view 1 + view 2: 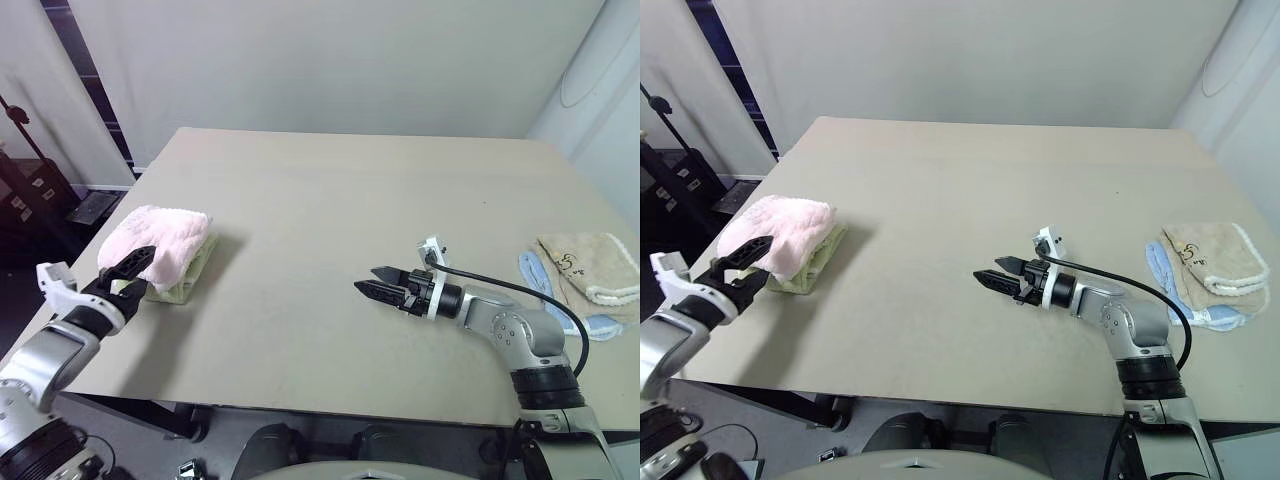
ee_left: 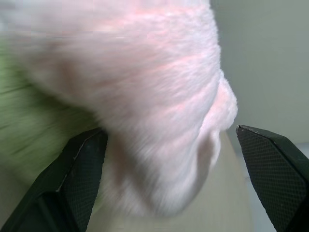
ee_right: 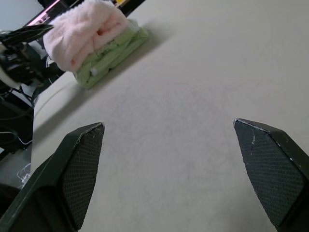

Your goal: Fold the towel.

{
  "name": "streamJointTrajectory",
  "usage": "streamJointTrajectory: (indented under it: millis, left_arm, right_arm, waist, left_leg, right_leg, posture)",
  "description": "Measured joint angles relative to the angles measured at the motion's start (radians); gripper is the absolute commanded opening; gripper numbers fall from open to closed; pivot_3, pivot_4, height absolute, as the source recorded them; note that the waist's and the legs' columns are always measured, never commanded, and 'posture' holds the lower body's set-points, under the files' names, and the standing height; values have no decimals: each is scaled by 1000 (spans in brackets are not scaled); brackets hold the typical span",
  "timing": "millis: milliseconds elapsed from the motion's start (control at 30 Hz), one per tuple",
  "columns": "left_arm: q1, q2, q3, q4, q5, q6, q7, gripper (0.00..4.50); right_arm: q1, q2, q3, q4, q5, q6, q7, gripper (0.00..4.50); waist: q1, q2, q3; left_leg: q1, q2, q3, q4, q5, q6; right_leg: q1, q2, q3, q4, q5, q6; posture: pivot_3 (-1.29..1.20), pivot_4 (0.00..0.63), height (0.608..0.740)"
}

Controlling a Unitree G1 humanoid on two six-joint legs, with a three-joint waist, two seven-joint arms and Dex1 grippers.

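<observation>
Pink towel [image 1: 158,243] lies folded on top of green towel [image 1: 190,276], near table's [image 1: 330,210] left edge, toward front-left corner. Left gripper [image 1: 135,268] at towel's near end, jaws spread wide, holding nothing. Right gripper [image 1: 378,282] hovers over table toward front edge, jaws wide apart, empty. Beige towel [image 1: 590,264] on blue cloth [image 1: 532,271] by right edge.

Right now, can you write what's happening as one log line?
pink towel: folded, on green towel | left pincer: open, at pink towel | right pincer: open, over table
</observation>
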Motion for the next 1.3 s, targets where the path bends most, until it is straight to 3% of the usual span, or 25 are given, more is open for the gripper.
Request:
streamJointTrajectory:
  millis: [167,367,600,767,900,1100,1300]
  left_arm:
    - [152,85,-91,-27,-123,27,-37,4475]
    - [181,207,-255,-183,-87,57,-303,4475]
    - [83,246,-541,-341,340,-187,-663,4475]
    - [-107,204,-816,-343,682,-452,-863,4475]
    - [-265,147,-933,-228,801,-527,-961,4475]
    - [-490,92,-946,-9,844,-576,-1128,4475]
    - [-405,96,-941,259,937,-801,-1452,4475]
  right_arm:
    - [2,0,-1,-16,1,-1,0,4500]
    - [23,-3,-24,-51,-1,-36,-3,4500]
    - [92,-40,-91,-118,-12,-109,-24,4500]
    - [185,-82,-164,-195,-36,-189,-39,4500]
    - [252,-119,-219,-249,-28,-191,-40,4500]
    - [319,-153,-272,-292,-3,-176,-41,4500]
    - [369,-175,-333,-321,11,-163,-61,4500]
  waist:
    - [3,1,1]
    - [4,3,0]
    - [-3,3,0]
    - [4,4,-1]
    - [0,3,0]
    - [2,3,0]
    - [-8,3,0]
  left_leg:
    - [0,0,1,-3,0,0]
    - [1,3,24,-24,4,-7]
    - [1,3,30,-33,11,-19]
    - [0,3,31,-34,12,-20]
    - [0,4,32,-31,12,-20]
    - [0,8,31,-22,12,-19]
    - [0,9,28,-15,11,-17]
  right_leg:
    - [1,0,0,-4,1,-1]
    - [-5,-10,0,-14,3,-4]
    - [-6,-12,0,-21,3,-4]
    - [-4,-12,-1,-25,3,-4]
    - [-1,-12,0,-26,3,-3]
    - [1,-10,-2,-24,2,0]
    - [0,-10,-4,-20,1,1]
  posture:
    - [0,0,740]
    - [0,0,740]
    - [0,0,740]
    - [0,0,740]
    - [0,0,740]
    - [0,0,740]
    - [0,0,740]
